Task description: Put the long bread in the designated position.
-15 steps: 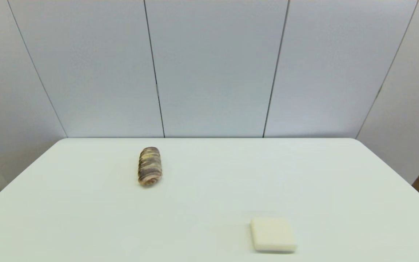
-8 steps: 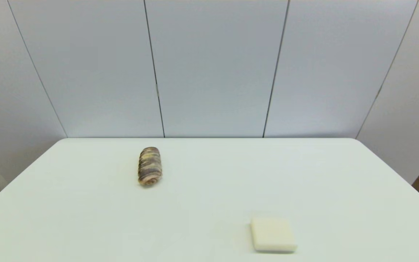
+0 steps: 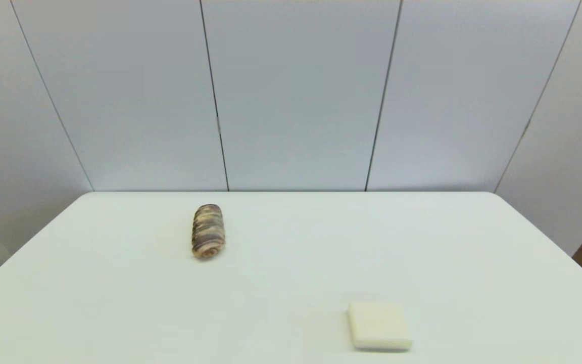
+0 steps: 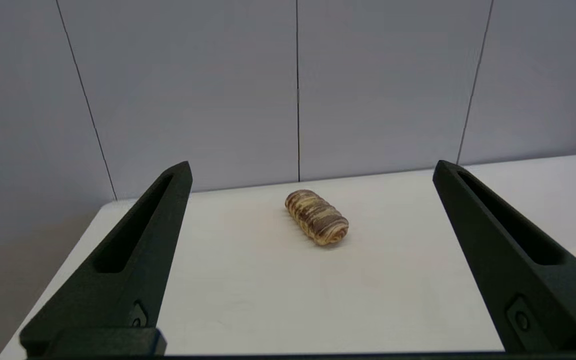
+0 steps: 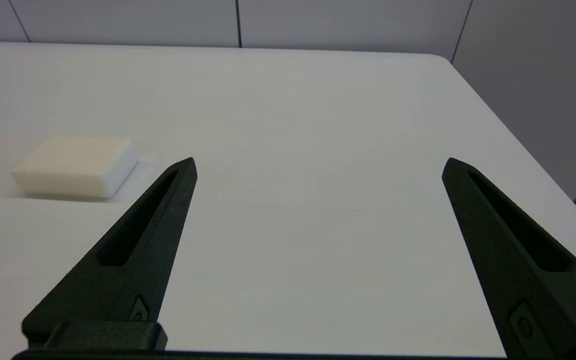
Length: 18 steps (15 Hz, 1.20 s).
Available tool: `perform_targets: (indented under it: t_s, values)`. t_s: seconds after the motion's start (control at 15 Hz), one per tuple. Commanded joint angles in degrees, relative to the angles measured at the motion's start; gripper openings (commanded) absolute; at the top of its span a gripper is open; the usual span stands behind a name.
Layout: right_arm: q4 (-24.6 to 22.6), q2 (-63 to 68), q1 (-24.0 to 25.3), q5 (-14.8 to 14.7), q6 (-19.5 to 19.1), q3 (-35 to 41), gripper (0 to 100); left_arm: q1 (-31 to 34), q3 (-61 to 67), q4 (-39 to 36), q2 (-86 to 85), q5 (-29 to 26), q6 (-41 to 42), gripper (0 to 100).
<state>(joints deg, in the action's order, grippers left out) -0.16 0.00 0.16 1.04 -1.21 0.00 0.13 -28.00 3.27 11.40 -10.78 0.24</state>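
A: Where is the long bread (image 3: 208,231) now?

B: On the table (image 3: 291,242), in its far left part, nearer the far edge than the near one, lying with one end toward the far edge and one toward the robot. It sits where it sat a second ago; nothing has shifted.

A: So nothing has changed?

B: Nothing I can see from the head view. The bread is untouched, and the flat cream square block (image 3: 379,326) near the table's near edge, right of centre, has not moved either. The two are well apart.

A: And the hands?

B: Neither shows from the head. The left hand (image 4: 311,172) has its fingers spread wide with nothing between them, and it faces the bread (image 4: 317,217) from well short of it. The right hand (image 5: 319,165) is wide and empty too, over the near right part of the table, with the block (image 5: 75,166) off to one side.

A: What does that mean for the task?

B: I judge it has barely begun: no grasp yet. The left hand looks the likelier one to reach. No marked target spot is visible.
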Motion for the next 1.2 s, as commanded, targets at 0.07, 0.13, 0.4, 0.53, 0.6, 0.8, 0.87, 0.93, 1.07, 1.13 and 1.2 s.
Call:
perform_targets:
  t_s: [0.07, 0.13, 0.4, 0.53, 0.6, 0.8, 0.87, 0.93, 1.07, 1.13, 1.2]
  values:
    - [0.1, 0.0, 0.0, 0.0, 0.0, 0.1, 100, -0.1, 0.8, 0.1, 15.0, -0.1, 0.9, 100]
    - [0.0, 0.0, 0.0, 0.0, 0.0, 0.1, 100, -0.1, 1.7, 0.1, 17.9, -0.1, 1.4, 100]
    - [0.0, 0.0, 0.0, 0.0, 0.0, 0.1, 100, 0.2, 3.5, -0.1, 27.2, 0.1, 7.6, 100]
    - [0.1, 0.0, 0.0, 0.0, 0.0, 0.1, 100, 0.3, 3.3, -0.4, 31.3, 0.3, 7.1, 100]
    - [0.1, 0.0, 0.0, 0.0, 0.0, 0.1, 100, 0.3, 3.5, -0.4, 32.2, 0.3, 7.1, 100]
    - [0.0, 0.0, 0.0, 0.0, 0.0, 0.1, 100, 0.2, 2.2, -3.5, 32.3, 0.1, 7.4, 100]
    - [0.1, 0.0, 0.0, 0.0, 0.0, 0.1, 100, 0.3, 2.0, -6.3, 32.0, 0.1, 7.3, 100]
    - [0.0, 0.0, 0.0, 0.0, 0.0, 0.1, 100, 0.3, 2.3, -8.6, 31.5, 0.1, 7.2, 100]
    - [0.0, 0.0, 0.0, 0.0, 0.0, 0.1, 100, 0.2, 3.0, -10.0, 30.0, 0.2, 7.2, 100]
    - [0.0, 0.0, 0.0, 0.0, 0.0, 0.1, 100, 0.2, 4.3, -10.0, 28.9, 0.2, 7.1, 100]
    - [0.0, 0.0, 0.0, 0.0, 0.0, 0.1, 100, 0.2, 6.4, -10.1, 27.0, 0.3, 7.1, 100]
